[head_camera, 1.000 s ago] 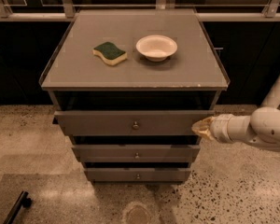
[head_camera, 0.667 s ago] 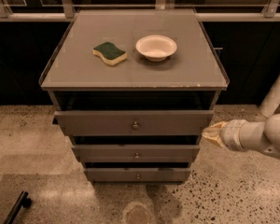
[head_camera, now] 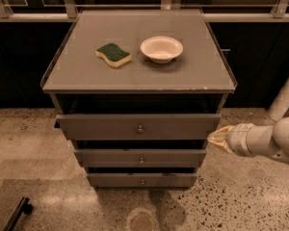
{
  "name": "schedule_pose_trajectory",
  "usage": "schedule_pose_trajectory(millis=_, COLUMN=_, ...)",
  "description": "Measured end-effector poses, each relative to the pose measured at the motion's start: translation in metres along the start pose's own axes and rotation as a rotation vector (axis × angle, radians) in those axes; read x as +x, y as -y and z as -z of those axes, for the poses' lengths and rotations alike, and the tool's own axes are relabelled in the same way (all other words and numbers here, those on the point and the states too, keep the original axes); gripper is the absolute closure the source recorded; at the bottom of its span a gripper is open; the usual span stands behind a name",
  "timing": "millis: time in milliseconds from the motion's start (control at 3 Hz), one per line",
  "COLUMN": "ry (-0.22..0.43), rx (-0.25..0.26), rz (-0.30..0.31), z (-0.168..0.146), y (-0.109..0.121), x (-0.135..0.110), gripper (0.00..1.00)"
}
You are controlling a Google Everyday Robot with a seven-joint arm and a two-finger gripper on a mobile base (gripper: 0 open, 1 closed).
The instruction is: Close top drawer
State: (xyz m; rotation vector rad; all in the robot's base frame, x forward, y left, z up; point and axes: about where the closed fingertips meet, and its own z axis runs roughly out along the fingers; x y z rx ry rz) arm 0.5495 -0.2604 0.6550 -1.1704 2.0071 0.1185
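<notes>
The top drawer [head_camera: 111, 127] is a wide grey drawer with a small round metal knob [head_camera: 140, 128] at its centre. It stands pulled out from the cabinet, with a dark gap above its front panel. My gripper [head_camera: 216, 139] reaches in from the right on a white arm. Its tan tip is just right of the drawer front's right end, at the level of its lower edge.
Two lower grey drawers [head_camera: 140, 158] also stand partly pulled out. On the cabinet top [head_camera: 192, 71] lie a green and yellow sponge [head_camera: 113, 54] and a white bowl [head_camera: 161, 48]. A white pole [head_camera: 285, 97] stands at the right. A dark object [head_camera: 18, 213] lies on the speckled floor.
My gripper and arm have drawn back to the right, away from the drawer front's right end. The drawers have not moved.
</notes>
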Motion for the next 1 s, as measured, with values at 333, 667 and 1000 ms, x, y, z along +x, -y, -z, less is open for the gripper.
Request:
schedule_pose_trajectory(millis=333, ry=0.0, rx=0.0, rz=0.0, z=0.0, y=0.0, x=0.0, gripper=0.12)
schedule_pose_trajectory(millis=667, ry=0.0, rx=0.0, rz=0.0, z=0.0, y=0.0, x=0.0, gripper=0.0)
schedule_pose_trajectory(millis=1000, ry=0.0, rx=0.0, rz=0.0, z=-0.0001, y=-0.0001, x=0.0, gripper=0.0)
